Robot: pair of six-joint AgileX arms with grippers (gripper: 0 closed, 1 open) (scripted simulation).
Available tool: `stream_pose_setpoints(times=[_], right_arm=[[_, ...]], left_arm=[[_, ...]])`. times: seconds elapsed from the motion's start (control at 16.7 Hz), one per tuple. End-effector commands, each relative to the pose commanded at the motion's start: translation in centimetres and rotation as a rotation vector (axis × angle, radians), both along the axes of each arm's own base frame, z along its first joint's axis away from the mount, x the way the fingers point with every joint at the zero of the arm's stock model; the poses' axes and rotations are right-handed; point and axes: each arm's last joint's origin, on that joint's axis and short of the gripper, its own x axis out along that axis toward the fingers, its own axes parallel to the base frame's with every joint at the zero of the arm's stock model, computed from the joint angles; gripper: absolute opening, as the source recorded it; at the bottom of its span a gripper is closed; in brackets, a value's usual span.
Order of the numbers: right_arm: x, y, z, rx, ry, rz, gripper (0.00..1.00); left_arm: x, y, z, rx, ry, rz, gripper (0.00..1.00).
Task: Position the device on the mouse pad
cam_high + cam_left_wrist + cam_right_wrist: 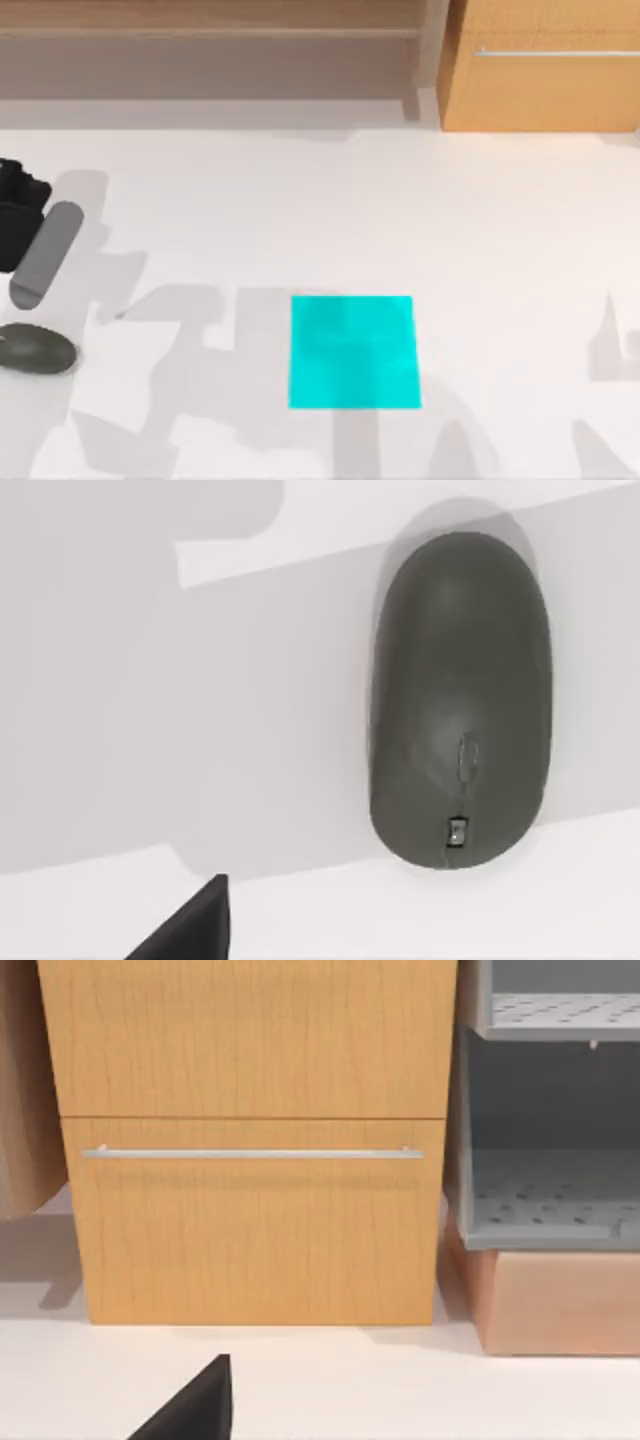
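White tabletop [300,200] runs under wooden cabinets [540,70]. My left gripper [30,290] hovers at the table's nine o'clock edge, seemingly just above the device [35,350]; I cannot tell how wide its jaws stand. At three o'clock from the device, well apart, lies the mouse pad [353,352].

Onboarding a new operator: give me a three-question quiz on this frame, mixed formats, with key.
1. True or false: the mouse already lies on the cyan mouse pad.
2. Multiple choice: where is the mouse in the top view? A) at the table's left edge B) beside the wooden cabinet C) at the table's right edge
3. Fill in: the left arm is just above the ____ in the top view.

Key:
1. False; it rests on the bare white table, well left of the pad.
2. A
3. mouse
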Motion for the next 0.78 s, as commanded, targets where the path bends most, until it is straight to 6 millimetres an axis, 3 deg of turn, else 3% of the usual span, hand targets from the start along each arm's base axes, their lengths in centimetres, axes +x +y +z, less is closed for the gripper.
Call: stream_pose_setpoints(times=[0.36,0.48,0.78], right_arm=[[0.0,0.0,0.0,0.000,0.000,0.000,1.00],[0.0,0.0,0.0,0.000,0.000,0.000,1.00],[0.0,0.0,0.0,0.000,0.000,0.000,1.00]], left_arm=[[0.0,-0.1,-0.4,0.000,0.000,-0.002,1.00],[0.2,-0.1,-1.9,0.000,0.001,0.000,1.00],[0.4,0.0,-7.8,0.000,-0.009,0.000,1.00]])
